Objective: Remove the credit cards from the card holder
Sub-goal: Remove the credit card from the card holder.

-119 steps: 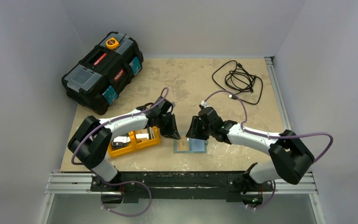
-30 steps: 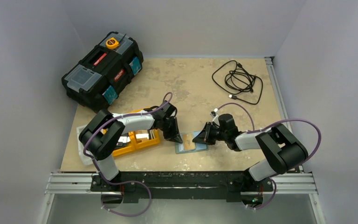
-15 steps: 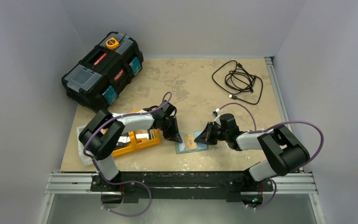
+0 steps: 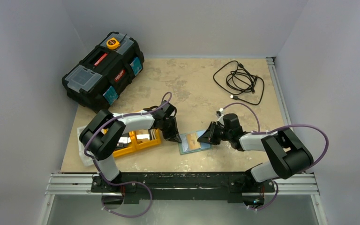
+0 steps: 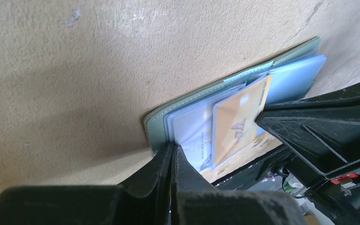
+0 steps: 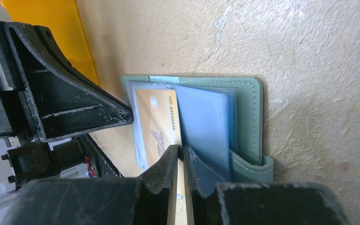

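Observation:
The card holder point(image 4: 193, 146) lies open on the table, grey-green outside point(image 6: 251, 117) with pale blue lining point(image 5: 295, 77). An orange credit card point(image 6: 157, 119) sticks partly out of its clear sleeve and lies slanted across the lining point(image 5: 236, 122). My left gripper point(image 5: 172, 146) is shut, its tips pressing on the holder's left edge point(image 5: 154, 126). From the right, my right gripper point(image 6: 180, 149) has its jaws closed to a thin slit on the orange card's edge. In the top view, the two grippers point(image 4: 177, 138) point(image 4: 201, 139) face each other across the holder.
An orange two-compartment tray point(image 4: 122, 151) with small items sits left of the holder, behind the left arm. A black toolbox point(image 4: 104, 70) stands at the back left. A coiled black cable point(image 4: 240, 80) lies at the back right. A pale sheet point(image 4: 81, 143) lies by the table's left edge.
Both grippers have come down from above the holder to table level. In the last second the right gripper drew back to the right, and the orange card slid further out with it.

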You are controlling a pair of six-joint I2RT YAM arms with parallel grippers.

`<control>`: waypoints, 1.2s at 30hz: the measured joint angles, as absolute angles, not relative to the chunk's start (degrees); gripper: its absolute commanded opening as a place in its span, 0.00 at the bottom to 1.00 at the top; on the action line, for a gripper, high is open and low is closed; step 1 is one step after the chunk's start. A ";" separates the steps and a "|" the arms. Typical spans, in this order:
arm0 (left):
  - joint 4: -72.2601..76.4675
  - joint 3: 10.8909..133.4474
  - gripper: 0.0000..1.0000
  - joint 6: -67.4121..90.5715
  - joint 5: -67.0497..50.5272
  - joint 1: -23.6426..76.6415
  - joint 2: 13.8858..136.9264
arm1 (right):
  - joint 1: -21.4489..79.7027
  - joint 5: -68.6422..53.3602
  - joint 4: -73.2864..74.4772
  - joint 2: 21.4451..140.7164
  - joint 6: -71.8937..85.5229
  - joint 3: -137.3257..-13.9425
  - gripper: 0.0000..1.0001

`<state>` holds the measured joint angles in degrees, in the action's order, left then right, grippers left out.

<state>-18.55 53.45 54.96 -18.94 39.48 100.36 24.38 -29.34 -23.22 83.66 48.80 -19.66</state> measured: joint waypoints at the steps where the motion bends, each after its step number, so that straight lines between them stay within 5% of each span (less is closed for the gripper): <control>1: -18.63 53.43 0.00 54.96 -18.96 39.44 100.47 | 24.29 -29.32 -23.22 83.53 48.75 -19.64 0.12; 8: -18.65 53.43 0.00 54.92 -19.00 39.38 100.51 | 23.97 -30.20 -24.71 83.70 48.71 -19.31 0.23; 36: -23.90 60.29 0.00 48.86 -17.93 44.16 99.53 | 23.92 -32.73 -30.28 87.44 49.08 -18.92 0.19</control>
